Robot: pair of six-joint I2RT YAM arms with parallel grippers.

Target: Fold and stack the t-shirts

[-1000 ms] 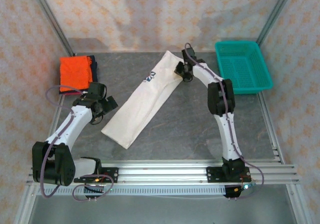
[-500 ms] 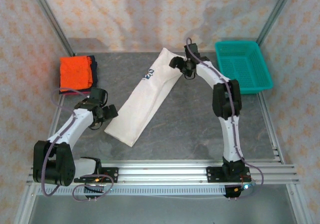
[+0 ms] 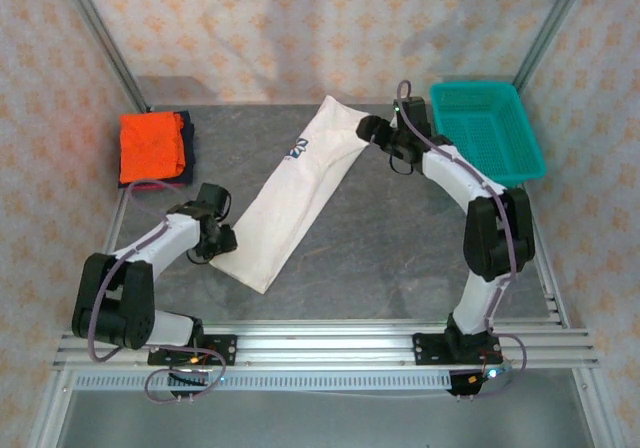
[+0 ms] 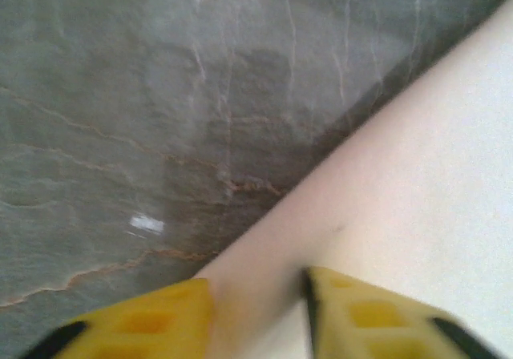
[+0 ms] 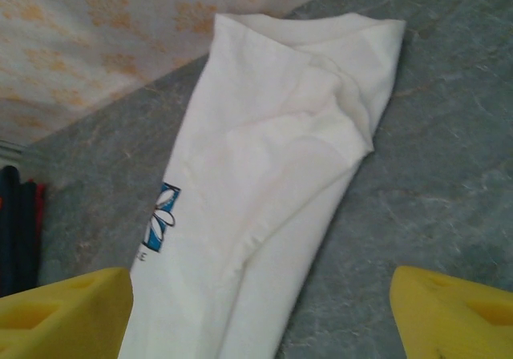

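the left hand [image 4: 256,323] sits low on the counter [image 4: 120,94], its yellow fingers [image 4: 136,327] either side of the white t-shirt's [image 4: 417,183] edge. cloth lies in the gap, but i cannot tell whether it is pinched. from this hand the shirt runs away as a long narrow strip, slanting from near-left to far-right, so the left hand has the near end. the right hand [image 5: 260,315] hangs just off the far end, fingers spread wide and holding nothing. each arm is nearest its own end, which probably suits bringing one end over the other along that slant.

the top view gives the whole strip with a hand at each end. the left wrist view adds the cloth between the fingers, and the right wrist view adds the bunched folds at the far end and the daisy print. the orange t-shirt [image 3: 150,143] lies on the navy one [image 3: 186,128] at the far left, well apart.
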